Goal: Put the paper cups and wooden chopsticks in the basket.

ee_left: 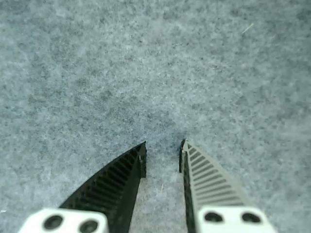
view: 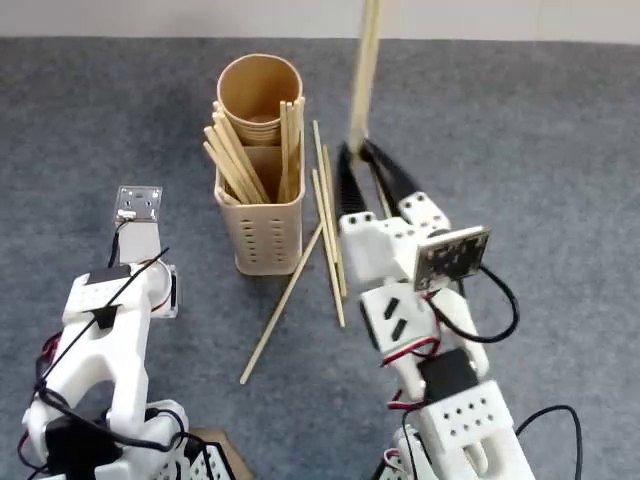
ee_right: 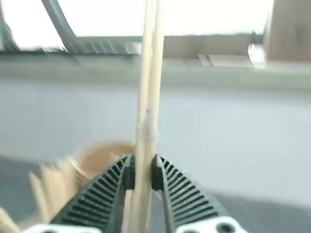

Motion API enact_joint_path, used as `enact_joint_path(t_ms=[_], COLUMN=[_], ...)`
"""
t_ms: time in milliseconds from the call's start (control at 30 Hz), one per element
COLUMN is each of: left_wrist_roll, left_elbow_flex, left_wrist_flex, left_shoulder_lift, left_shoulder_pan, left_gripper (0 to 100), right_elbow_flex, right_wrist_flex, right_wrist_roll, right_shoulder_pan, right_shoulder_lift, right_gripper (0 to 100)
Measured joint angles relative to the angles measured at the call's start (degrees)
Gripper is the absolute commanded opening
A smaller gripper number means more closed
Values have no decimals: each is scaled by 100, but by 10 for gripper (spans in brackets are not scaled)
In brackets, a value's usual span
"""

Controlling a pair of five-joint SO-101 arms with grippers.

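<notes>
A beige perforated basket (view: 265, 228) stands on the grey carpet, holding nested paper cups (view: 259, 92) and several wooden chopsticks (view: 236, 160). More chopsticks (view: 328, 225) lie on the carpet just right of the basket. My right gripper (view: 358, 158) is to the right of the basket, shut on a chopstick pair (view: 365, 70) that stands upright; in the right wrist view the chopstick pair (ee_right: 148, 97) rises between the jaws of the right gripper (ee_right: 143, 172), with the cups (ee_right: 99, 158) behind. My left gripper (ee_left: 163, 154) is slightly open above bare carpet, and the left arm (view: 110, 320) sits left of the basket.
One loose chopstick (view: 283, 303) lies diagonally in front of the basket. A small metal bracket (view: 138, 204) on the left arm sits left of the basket. Open carpet spreads at the far right and far left.
</notes>
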Motion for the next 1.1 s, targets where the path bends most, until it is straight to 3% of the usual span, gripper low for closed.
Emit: enact_joint_path(t_ms=[167, 500, 667, 933, 1100], left_wrist_roll=[0, 0, 0, 0, 0], left_elbow_flex=[0, 0, 0, 0, 0], left_wrist_flex=[0, 0, 0, 0, 0], left_shoulder_lift=[0, 0, 0, 0, 0], left_shoulder_pan=[0, 0, 0, 0, 0], left_gripper=[154, 154, 154, 154, 154], right_elbow_flex=[-932, -1486, -1415, -1354, -1354], right_wrist_flex=[-519, -2725, -3086, -3103, -3103], right_wrist_roll=[-9, -26, -26, -26, -26], right_shoulder_pan=[-545, -580, -580, -580, -580], right_shoulder_lift=[1327, 4141, 4527, 4527, 4527], right_gripper=[5, 5, 11, 289, 303])
